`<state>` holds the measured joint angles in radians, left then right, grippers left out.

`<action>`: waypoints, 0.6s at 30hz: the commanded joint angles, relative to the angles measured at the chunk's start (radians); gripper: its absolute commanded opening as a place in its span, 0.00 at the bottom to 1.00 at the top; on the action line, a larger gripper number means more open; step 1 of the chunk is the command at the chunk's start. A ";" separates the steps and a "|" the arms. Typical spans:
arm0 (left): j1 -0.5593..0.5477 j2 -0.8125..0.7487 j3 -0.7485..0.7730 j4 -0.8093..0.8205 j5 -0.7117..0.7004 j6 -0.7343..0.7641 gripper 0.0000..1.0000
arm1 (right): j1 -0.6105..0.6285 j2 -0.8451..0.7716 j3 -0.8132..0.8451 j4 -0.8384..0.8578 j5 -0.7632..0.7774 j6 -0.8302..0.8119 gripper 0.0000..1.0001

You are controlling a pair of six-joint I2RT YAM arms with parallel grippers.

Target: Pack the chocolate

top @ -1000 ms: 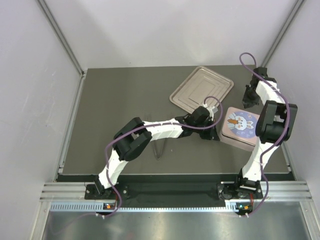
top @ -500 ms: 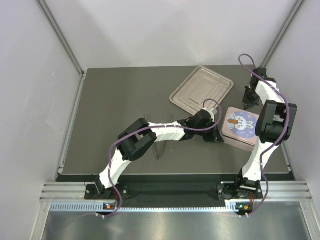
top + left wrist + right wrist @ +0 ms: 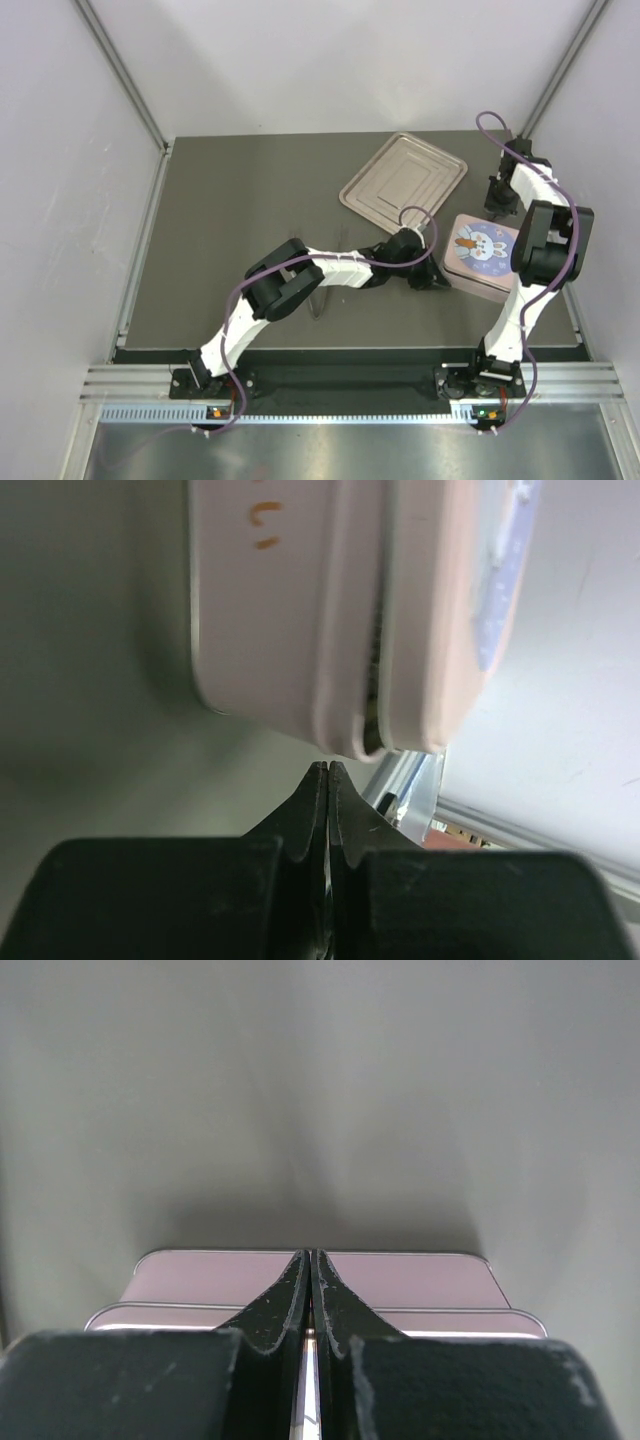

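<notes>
No chocolate shows in any view. The pink box [image 3: 482,256] with the bunny lid lies closed at the right of the mat. My left gripper [image 3: 437,281] is shut and empty, with its tips just short of the box's left side. In the left wrist view the left gripper [image 3: 328,767] points at the seam between lid and base of the box [image 3: 300,610]. My right gripper [image 3: 497,207] is shut and empty just behind the box's far edge. The right wrist view shows the right gripper [image 3: 308,1255] in front of the box [image 3: 410,1278].
A silver tray [image 3: 403,178] lies upside down behind the box at the back of the dark mat [image 3: 240,220]. A thin metal tool [image 3: 320,298] lies by the left arm's elbow. The enclosure wall and frame stand close on the right.
My left arm has stretched further right and its gripper has slid toward the near-left side of the box. The right gripper has barely shifted.
</notes>
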<state>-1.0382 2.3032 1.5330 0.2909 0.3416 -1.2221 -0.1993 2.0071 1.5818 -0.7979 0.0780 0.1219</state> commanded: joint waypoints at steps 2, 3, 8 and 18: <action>-0.010 0.016 0.022 0.062 -0.036 -0.042 0.00 | 0.009 -0.048 -0.005 0.005 -0.009 -0.015 0.00; -0.011 0.018 0.026 0.056 -0.041 -0.040 0.00 | 0.009 -0.053 -0.006 0.005 -0.014 -0.015 0.00; -0.013 0.024 0.029 0.036 -0.064 -0.033 0.00 | 0.009 -0.088 -0.025 0.006 -0.024 -0.022 0.00; -0.013 0.042 0.059 0.014 -0.076 -0.028 0.00 | 0.011 -0.122 -0.060 0.012 -0.037 -0.033 0.00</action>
<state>-1.0447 2.3425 1.5532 0.2844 0.2848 -1.2549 -0.1993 1.9427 1.5295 -0.7918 0.0498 0.1040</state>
